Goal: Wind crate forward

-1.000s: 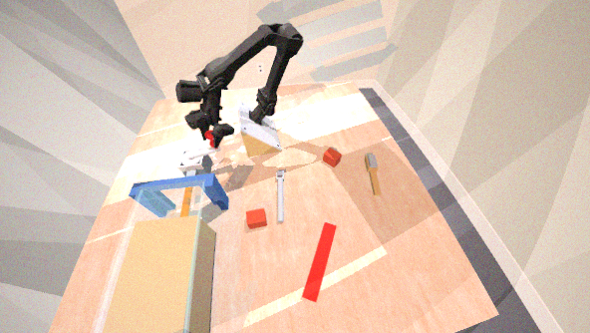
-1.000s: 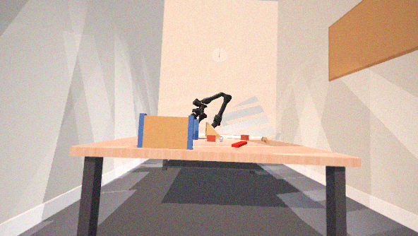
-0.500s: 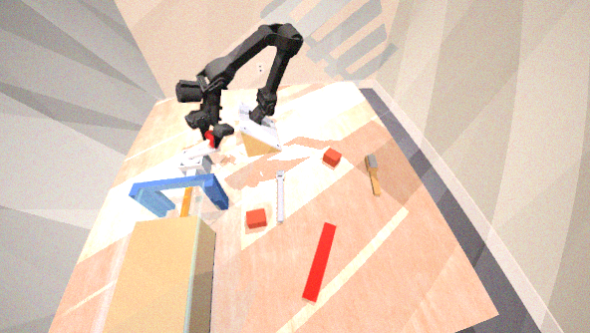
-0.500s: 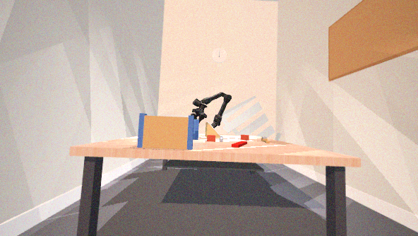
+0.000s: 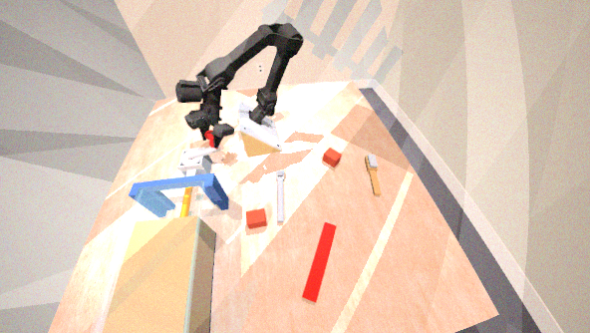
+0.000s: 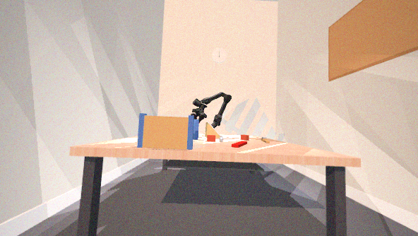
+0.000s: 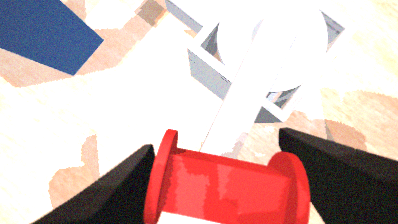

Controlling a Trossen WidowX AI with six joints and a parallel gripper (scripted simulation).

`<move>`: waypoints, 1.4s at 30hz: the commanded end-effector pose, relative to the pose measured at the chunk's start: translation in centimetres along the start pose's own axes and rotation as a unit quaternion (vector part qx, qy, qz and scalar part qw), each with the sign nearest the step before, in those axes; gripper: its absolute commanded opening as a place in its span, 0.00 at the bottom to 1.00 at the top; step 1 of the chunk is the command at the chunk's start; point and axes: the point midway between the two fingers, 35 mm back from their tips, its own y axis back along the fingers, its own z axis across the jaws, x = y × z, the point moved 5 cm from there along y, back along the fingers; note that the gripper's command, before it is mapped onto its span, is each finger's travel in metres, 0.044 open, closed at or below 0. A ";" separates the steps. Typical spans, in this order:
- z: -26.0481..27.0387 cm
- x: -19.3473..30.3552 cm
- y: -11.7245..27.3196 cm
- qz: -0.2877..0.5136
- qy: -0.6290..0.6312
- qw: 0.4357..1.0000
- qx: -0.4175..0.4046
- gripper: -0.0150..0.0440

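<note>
My gripper is shut on the red grip of the winch handle. The handle's pale arm runs from the grip to the top of the grey winch; the key and hole are hidden under it. An orange strap runs from the winch side to the crate. The tan crate looks flat behind clear panels. Its front stands a little back from the blue frame, with strap showing between.
A white-and-tan wedge stands right of the gripper, by the arm's base. Red blocks, a grey wrench-like tool, a wooden-handled tool and a red bar lie to the right.
</note>
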 end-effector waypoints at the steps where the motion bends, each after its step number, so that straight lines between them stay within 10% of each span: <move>1: 0.0 0.0 0.0 0.001 0.000 1.000 0.000 0.25; 5: 0.0 0.0 0.0 0.001 0.000 1.000 0.000 0.25; 22: 0.0 0.0 0.0 0.000 0.000 1.000 0.000 1.00; 42: 0.0 -2.7 6.0 0.000 0.000 1.000 0.001 0.25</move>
